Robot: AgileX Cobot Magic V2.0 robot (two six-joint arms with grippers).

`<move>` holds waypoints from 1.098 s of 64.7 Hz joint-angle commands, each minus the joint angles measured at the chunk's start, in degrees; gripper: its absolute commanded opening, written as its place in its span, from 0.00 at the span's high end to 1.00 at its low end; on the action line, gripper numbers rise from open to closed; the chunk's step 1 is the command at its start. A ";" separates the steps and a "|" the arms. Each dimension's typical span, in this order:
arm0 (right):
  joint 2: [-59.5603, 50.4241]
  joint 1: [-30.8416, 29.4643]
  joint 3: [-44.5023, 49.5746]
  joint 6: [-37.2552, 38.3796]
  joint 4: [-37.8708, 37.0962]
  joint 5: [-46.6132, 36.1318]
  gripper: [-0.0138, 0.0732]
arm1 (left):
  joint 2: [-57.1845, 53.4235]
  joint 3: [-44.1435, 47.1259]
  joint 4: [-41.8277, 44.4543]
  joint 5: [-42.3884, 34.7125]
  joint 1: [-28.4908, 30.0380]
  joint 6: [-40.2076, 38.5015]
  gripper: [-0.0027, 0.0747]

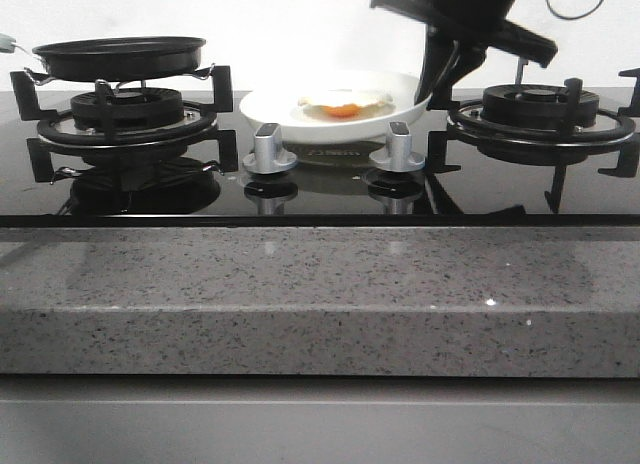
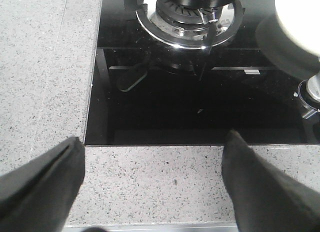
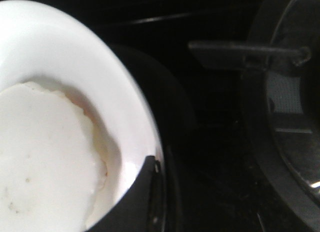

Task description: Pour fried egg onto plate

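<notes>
One fried egg point(image 1: 342, 106) lies on the white plate point(image 1: 270, 112), which is held just above the stove between the two burners. Your right gripper point(image 1: 440, 74) pinches the plate's rim. Your left gripper point(image 2: 152, 184) is wide open, holding nothing, over the counter point(image 2: 45, 82).
</notes>
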 commanded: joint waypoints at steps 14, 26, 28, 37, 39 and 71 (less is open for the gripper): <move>-3.36 -1.29 -2.44 0.21 0.51 -0.94 0.52 | -0.06 -1.40 0.15 -3.96 -0.55 -0.49 0.25; -6.23 -1.87 -2.44 -0.87 1.80 3.38 0.50 | -0.06 -1.40 0.15 -3.96 -0.55 -0.49 0.25; -7.00 -1.87 -2.44 -2.04 1.80 4.19 0.50 | -0.06 -1.40 0.15 -3.96 -0.55 -0.49 0.25; -11.39 -1.67 -2.22 -7.60 1.74 7.86 0.50 | -0.06 -1.40 0.15 -3.96 -0.55 -0.49 0.25; -12.72 -1.55 -2.18 -8.99 1.62 9.03 0.50 | -0.06 -1.40 0.15 -3.96 -0.55 -0.49 0.25; -47.47 -0.59 29.57 -21.53 -0.29 -4.66 0.50 | -0.06 -1.40 0.15 -3.96 -0.55 -0.49 0.25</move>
